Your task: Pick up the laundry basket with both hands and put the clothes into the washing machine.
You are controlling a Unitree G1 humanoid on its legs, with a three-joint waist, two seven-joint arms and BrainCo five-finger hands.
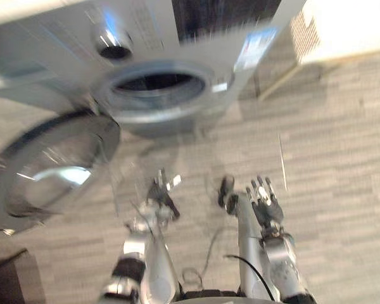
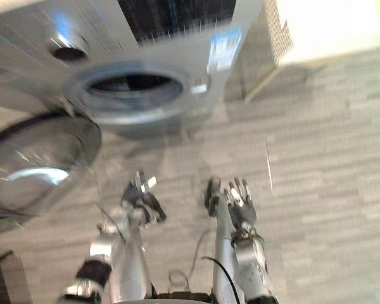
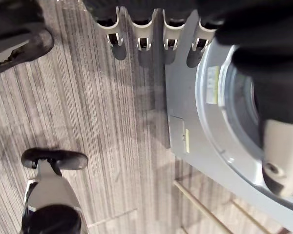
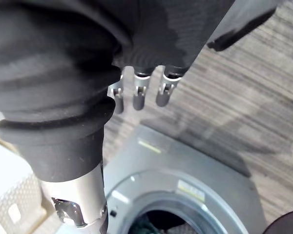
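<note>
The silver washing machine (image 1: 69,38) stands ahead of me with its round drum mouth (image 1: 158,83) uncovered. Its glass door (image 1: 50,168) is swung wide to the left. In the right wrist view something dark, cloth-like, lies inside the drum (image 4: 156,226). My left hand (image 1: 161,199) hovers over the floor below the machine, fingers (image 3: 141,41) straight and holding nothing. My right hand (image 1: 266,204) is beside it to the right, fingers (image 4: 139,95) also straight and empty. A white perforated basket (image 1: 332,28) sits at the upper right, beside the machine.
Grey wood-look flooring (image 1: 329,145) spreads to the right of both hands. Thin tan legs of a stand (image 1: 277,81) show under the white basket. A dark object (image 1: 9,275) sits at the lower left corner.
</note>
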